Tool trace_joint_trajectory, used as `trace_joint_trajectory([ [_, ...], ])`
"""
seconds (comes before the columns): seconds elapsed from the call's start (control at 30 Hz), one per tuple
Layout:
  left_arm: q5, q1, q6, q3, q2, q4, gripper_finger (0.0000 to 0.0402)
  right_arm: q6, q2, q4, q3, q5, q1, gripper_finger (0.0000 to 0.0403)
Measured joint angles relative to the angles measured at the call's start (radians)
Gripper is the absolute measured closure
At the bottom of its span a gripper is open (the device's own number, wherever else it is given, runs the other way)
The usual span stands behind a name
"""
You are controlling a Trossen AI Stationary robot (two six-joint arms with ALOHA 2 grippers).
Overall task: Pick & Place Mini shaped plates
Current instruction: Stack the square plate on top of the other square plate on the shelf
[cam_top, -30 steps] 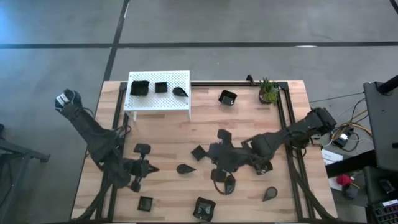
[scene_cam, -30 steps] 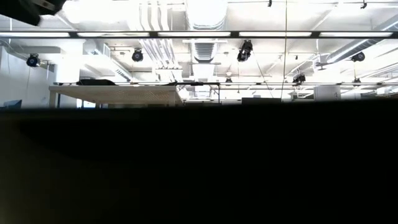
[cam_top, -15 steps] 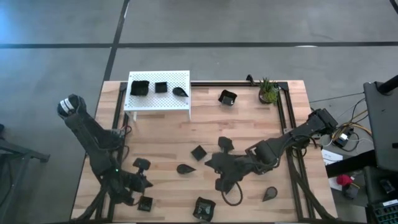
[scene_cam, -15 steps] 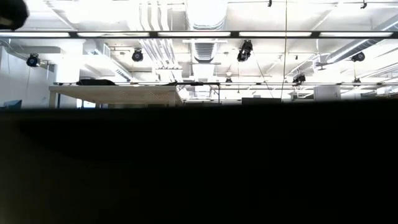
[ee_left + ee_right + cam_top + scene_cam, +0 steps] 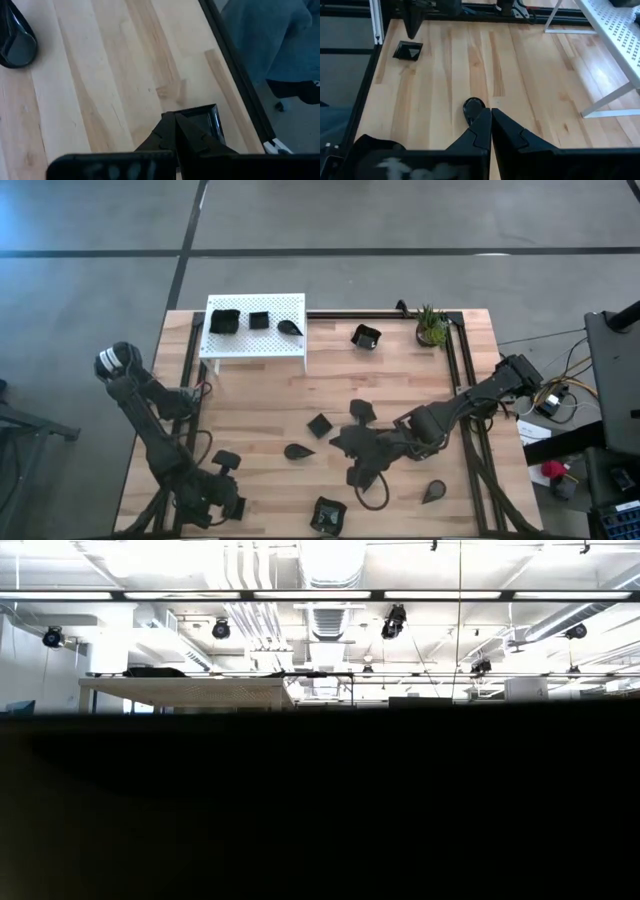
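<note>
At near-left worktop [image 5: 260,400] corner, left hand [image 5: 175,131] closed over square plate [image 5: 206,121]; right hand [image 5: 490,122] closed mid-worktop.

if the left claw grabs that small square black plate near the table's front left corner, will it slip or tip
Probably slippery: the square plate looks glossy and hard, so the left claw, fingers together above it, may skid off. It sits flat and low, so tipping seems unlikely; pushed, it would likely slide on the smooth wooden table.

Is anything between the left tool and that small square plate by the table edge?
Nothing visible: the left tool, tips shut, sits right at the square plate, with bare wood around. The right tool is mid-table, well away.
</note>
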Motion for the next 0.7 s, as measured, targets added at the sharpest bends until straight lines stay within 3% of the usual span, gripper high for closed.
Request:
trace_joint_trajectory([
  [0.43, 0.019, 0.0, 0.031, -0.004, 0.002, 0.002, 0.0396, 0.006, 0.0, 0.002, 0.0, 0.0, -0.001, 0.0394],
  [0.7, 0.044, 0.0, 0.071, -0.007, 0.003, 0.002, 0.0332, 0.007, 0.0, 0.032, 0.0, 0.0, -0.001, 0.0394],
])
